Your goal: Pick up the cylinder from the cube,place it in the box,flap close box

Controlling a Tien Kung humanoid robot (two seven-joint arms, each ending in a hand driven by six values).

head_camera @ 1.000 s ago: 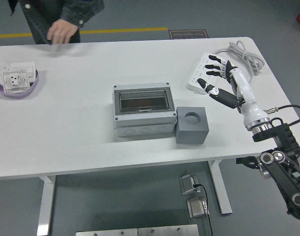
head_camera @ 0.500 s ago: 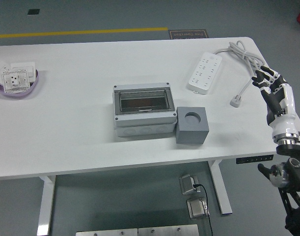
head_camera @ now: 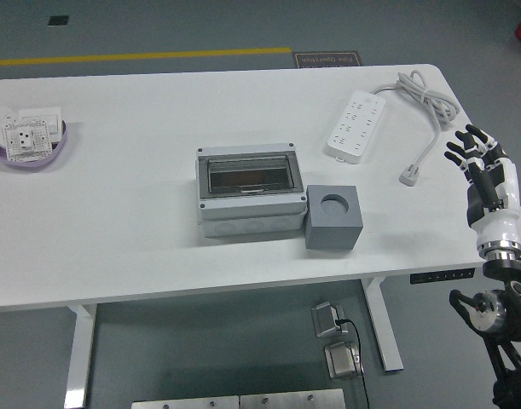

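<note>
A grey cube (head_camera: 333,217) with an empty round hole in its top stands on the white table (head_camera: 141,213), touching the right side of a grey box (head_camera: 251,188). The box's clear flap lid lies shut. No cylinder shows. My right hand (head_camera: 474,153) is at the table's right edge, far right of the cube, fingers spread and empty. My left arm is out of view.
A white power strip (head_camera: 356,126) with its cable and plug (head_camera: 411,175) lies at the back right, close to my right hand. A purple dish (head_camera: 28,141) with white socket parts sits at the far left.
My right hand has drawn back from over the power strip to the table's right edge. The person at the far left side has gone from view.
</note>
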